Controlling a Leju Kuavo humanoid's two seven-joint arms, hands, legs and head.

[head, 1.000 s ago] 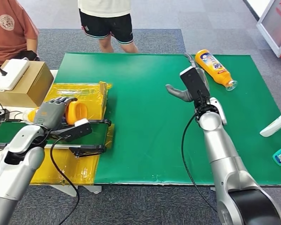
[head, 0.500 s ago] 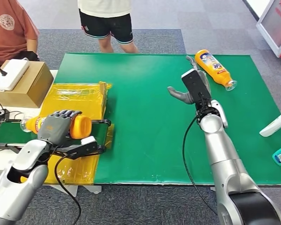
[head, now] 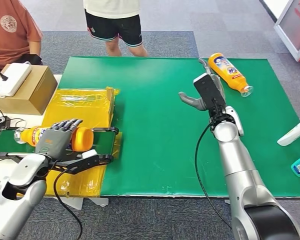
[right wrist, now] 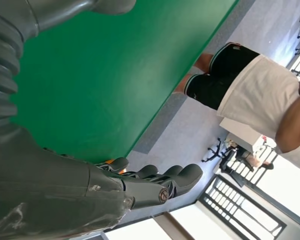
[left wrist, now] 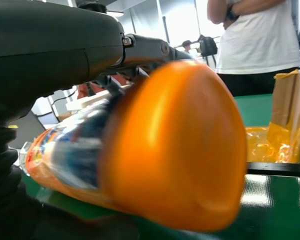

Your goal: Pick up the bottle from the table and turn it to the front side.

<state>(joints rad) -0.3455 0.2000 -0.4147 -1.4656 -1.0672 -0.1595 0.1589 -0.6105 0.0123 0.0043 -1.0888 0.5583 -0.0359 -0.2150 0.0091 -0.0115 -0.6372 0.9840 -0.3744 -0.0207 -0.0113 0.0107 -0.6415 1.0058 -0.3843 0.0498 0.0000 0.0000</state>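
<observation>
On the green table [head: 148, 125], the left hand [head: 56, 140] at 8 o'clock releases the bottle [head: 71, 139], now turned sideways; the right hand [head: 201, 97] hovers with fingers apart.

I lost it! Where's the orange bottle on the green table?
In the head view, the orange bottle lies at the table's far right, just beyond the right hand.

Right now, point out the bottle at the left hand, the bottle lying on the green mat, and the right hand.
Bottle at the left hand: head view, orange base end.
Lying bottle [head: 227, 70]: head view, label on its body.
Right hand [head: 201, 97]: head view, back of the palm.
</observation>
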